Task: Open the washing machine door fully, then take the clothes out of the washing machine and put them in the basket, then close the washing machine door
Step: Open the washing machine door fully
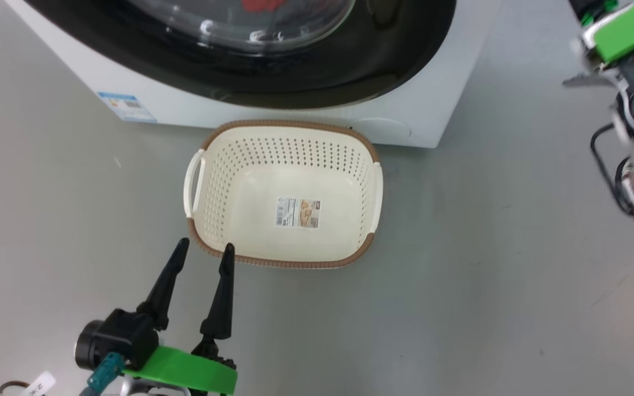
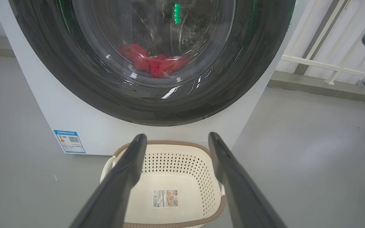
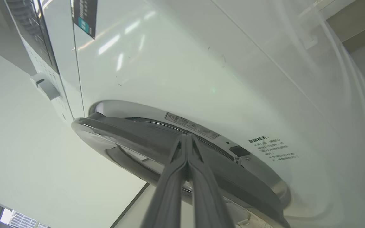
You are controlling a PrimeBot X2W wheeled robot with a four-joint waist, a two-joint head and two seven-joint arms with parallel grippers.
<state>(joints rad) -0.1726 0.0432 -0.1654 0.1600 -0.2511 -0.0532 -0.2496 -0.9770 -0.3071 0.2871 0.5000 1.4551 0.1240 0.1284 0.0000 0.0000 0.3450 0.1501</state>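
The washing machine (image 1: 438, 110) is a white box at the top of the head view. Its door (image 1: 350, 66) has a glossy black rim and a glass bowl. Red clothes (image 2: 157, 63) lie in the drum behind the glass. The cream basket (image 1: 289, 125) sits on the floor in front of the machine, holding just a paper label. My left gripper (image 1: 206, 246) hovers open at the basket's near left corner, nothing between its fingers. My right gripper (image 3: 186, 136) is shut, tips against the door (image 3: 131, 139) edge, which stands slightly off the front there.
Grey floor spreads to both sides of the basket. A blue label sticker (image 1: 127, 106) marks the machine's lower left front. My right arm's green wrist (image 1: 625, 27) is high at the right. A white railing (image 2: 328, 66) runs behind the machine's right side.
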